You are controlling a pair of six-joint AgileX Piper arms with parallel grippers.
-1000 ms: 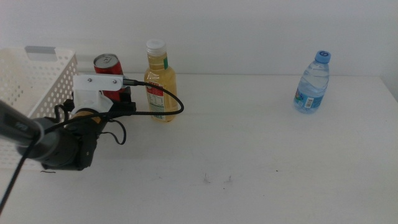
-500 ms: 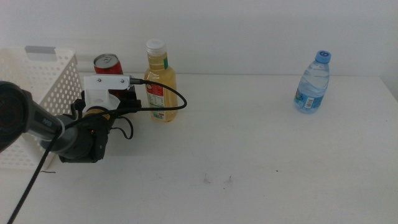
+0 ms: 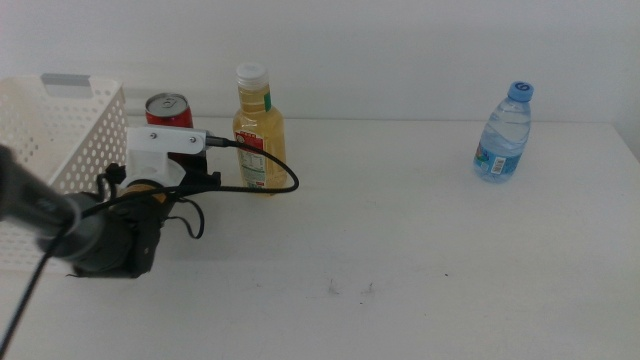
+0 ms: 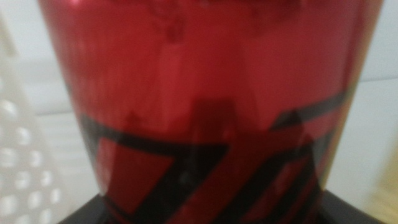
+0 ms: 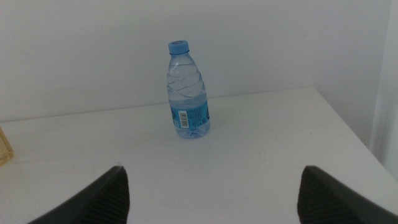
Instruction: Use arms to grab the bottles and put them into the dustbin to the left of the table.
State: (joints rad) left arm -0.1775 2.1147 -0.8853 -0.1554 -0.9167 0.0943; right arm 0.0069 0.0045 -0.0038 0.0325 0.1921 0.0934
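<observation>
My left gripper (image 3: 185, 160) pinches the red can (image 3: 168, 108), just beside the dustbin (image 3: 60, 140); the juice bottle (image 3: 259, 130) stands on its other side. My right gripper (image 5: 211, 193) waits spread, facing the water bottle (image 5: 186, 90).

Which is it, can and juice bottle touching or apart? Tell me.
Apart. The middle view shows a strip of white wall between the red can and the juice bottle.

- Left arm (image 3: 95, 230) enters from the left side of the middle view, forearm low, wrist level, white housing block (image 3: 165, 150) on top, black cable (image 3: 262, 160) looping off it.
- Left gripper (image 4: 205, 208): jaws closed around the red soda can (image 4: 211, 106), which fills its wrist view.
- Right gripper (image 5: 211, 193): jaws spread wide, nothing between them; out of the middle view.
</observation>
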